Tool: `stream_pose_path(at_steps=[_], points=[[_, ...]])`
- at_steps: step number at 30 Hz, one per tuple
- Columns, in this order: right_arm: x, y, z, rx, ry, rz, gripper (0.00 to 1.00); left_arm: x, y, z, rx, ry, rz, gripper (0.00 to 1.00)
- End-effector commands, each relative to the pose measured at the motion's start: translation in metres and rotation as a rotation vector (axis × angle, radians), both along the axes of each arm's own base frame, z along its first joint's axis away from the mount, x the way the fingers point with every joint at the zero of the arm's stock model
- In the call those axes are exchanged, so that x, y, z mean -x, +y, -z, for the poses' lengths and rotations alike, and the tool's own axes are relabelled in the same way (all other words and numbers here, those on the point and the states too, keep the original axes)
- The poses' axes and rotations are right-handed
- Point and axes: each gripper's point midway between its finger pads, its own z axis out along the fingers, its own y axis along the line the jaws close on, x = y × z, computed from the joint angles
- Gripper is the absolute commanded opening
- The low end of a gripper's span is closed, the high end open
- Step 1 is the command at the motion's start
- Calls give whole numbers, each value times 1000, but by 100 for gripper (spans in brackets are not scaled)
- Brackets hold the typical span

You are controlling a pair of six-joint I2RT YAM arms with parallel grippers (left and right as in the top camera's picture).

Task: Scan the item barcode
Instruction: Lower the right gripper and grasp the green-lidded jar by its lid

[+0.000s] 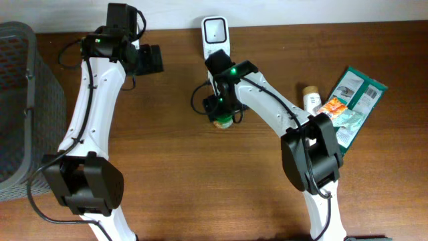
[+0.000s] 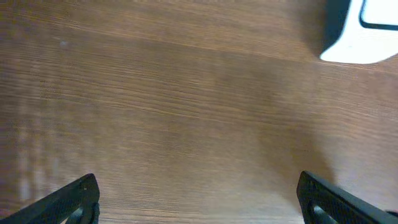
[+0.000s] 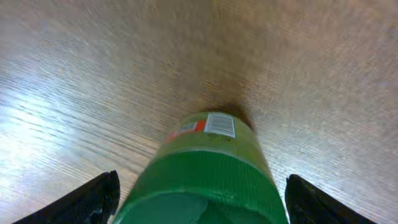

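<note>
Just in front of the white scanner, the green-lidded jar (image 3: 211, 155) seems to stand upright on the counter (image 1: 167, 167), directly under the right hand (image 3: 200, 183). That hand's fingers (image 3: 93, 199) are closed against either side of the lid, so it holds the jar. We see the first risk here. If the hand rises or turns off-centre, a finger could catch the lid and tip the jar. It is round and would likely roll.

The barcode (image 3: 219, 124) sits low on the jar's wall, near the foot. We judge that a fresh grip taken too low or at the wrong angle could put a finger over the barcode and spoil the read.

Off to the right, well apart, lie a small bottle (image 1: 311, 99) and some packets (image 1: 354, 104). A wide swing of the right arm could sweep them.

Further back, the left hand (image 2: 198, 186) hovers over bare counter with its fingers wide and empty. The white scanner (image 1: 215, 33) sits at the far edge, near that hand. If both arms close on it at once they could knock each other or shove it. We cannot tell whether the barcode faces the scanner's window, so a scan from here may simply miss.
</note>
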Motion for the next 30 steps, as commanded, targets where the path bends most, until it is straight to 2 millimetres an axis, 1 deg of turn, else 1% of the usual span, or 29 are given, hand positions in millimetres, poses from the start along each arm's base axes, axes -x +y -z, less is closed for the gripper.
stream_pose_path(at_steps=[1, 3, 4, 5, 8, 9, 10, 11, 12, 14, 16, 17, 19, 20, 23, 25, 26, 27, 28, 29, 30], points=[[-1, -7, 1, 38, -10, 27, 72, 0, 12, -2, -55, -9, -46, 99], [-1, -12, -6, 49, -6, -6, 66, 0, 12, -2, -55, -9, -46, 99], [0, -13, -9, 55, -2, -26, 64, 0, 12, -2, -55, -9, -46, 99], [1, -14, -14, 61, -1, -48, 59, 0, 12, -2, -55, -9, -46, 99], [4, -15, -33, 71, 9, -88, 58, 0, 12, -2, -55, -9, -46, 99], [3, -14, -41, 73, -5, -145, 59, 0, 12, -2, -55, -9, -46, 99], [1, -9, -47, 63, -36, -254, 60, 0, 12, -2, -55, -9, -46, 99], [1, 0, -52, 30, -64, -391, 65, 0, 12, -2, -55, -9, -46, 99], [1, 7, -53, 10, -97, -544, 65, 0, 12, -2, -56, -9, -46, 99], [3, 14, -55, 0, -158, -826, 63, 0, 12, -2, -55, -9, -46, 99], [6, 16, -55, 2, -201, -1030, 62, 0, 12, -2, -55, -9, -46, 99], [9, 15, -53, 15, -217, -1167, 63, 0, 12, -2, -55, -9, -46, 99], [14, 12, -47, 28, -221, -1338, 70, 0, 12, -2, -55, -9, -46, 99], [15, 8, -42, 33, -218, -1405, 72, 0, 12, -2, -55, -10, -46, 99], [22, -4, -19, 44, -170, -1521, 71, 0, 12, -2, -55, -9, -46, 99], [24, -13, -8, 81, -127, -1533, 72, 0, 12, -2, -55, -9, -46, 99], [23, -14, -8, 90, -125, -1532, 74, 0, 12, -2, -55, -9, -46, 99], [22, -13, -10, 89, -131, -1528, 100, 0, 12, -2, -55, -9, -46, 99], [21, -13, -11, 89, -136, -1519, 98, 0, 12, -2, -55, -10, -46, 99], [18, -11, -17, 93, -146, -1467, 98, 0, 12, -2, -55, -9, -46, 99], [10, -7, -31, 97, -173, -1359, 98, 0, 12, -2, -55, -10, -46, 99]])
